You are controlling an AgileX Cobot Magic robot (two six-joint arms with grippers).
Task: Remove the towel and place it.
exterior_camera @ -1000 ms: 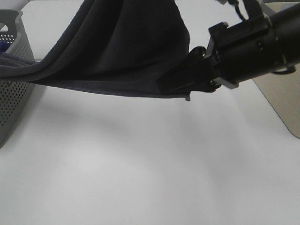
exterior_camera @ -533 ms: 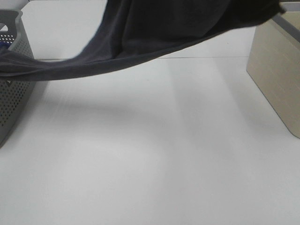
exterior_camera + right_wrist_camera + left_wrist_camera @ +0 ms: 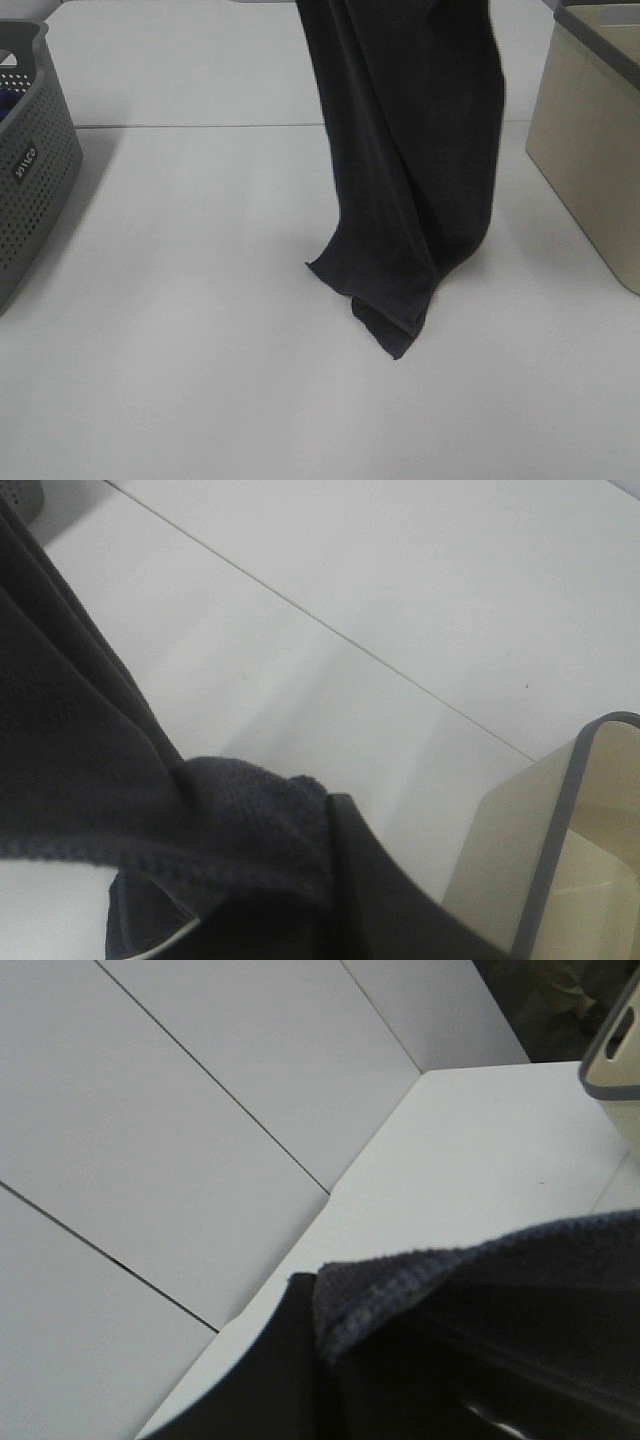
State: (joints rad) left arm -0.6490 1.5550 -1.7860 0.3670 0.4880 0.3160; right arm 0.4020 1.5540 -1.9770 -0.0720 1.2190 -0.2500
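Note:
The towel (image 3: 410,150), dark charcoal terry cloth, hangs in a long vertical drape from above the top edge of the exterior view. Its crumpled lower end (image 3: 385,315) reaches down to the white table (image 3: 200,320) near the middle. Neither arm shows in that view. In the left wrist view a hemmed fold of the towel (image 3: 480,1270) lies over the dark finger of my left gripper (image 3: 330,1350), which is shut on it. In the right wrist view the towel (image 3: 90,780) bunches at my right gripper (image 3: 335,880), also shut on it.
A grey perforated basket (image 3: 30,170) stands at the left edge of the table. A beige bin with a grey rim (image 3: 590,150) stands at the right edge, and it also shows in both wrist views as the beige bin (image 3: 612,1050) and the beige bin (image 3: 560,850).
The towel was stretched from the grey basket up to the right; now it is clear of the basket and hangs straight down. The right arm has risen out of the exterior view.

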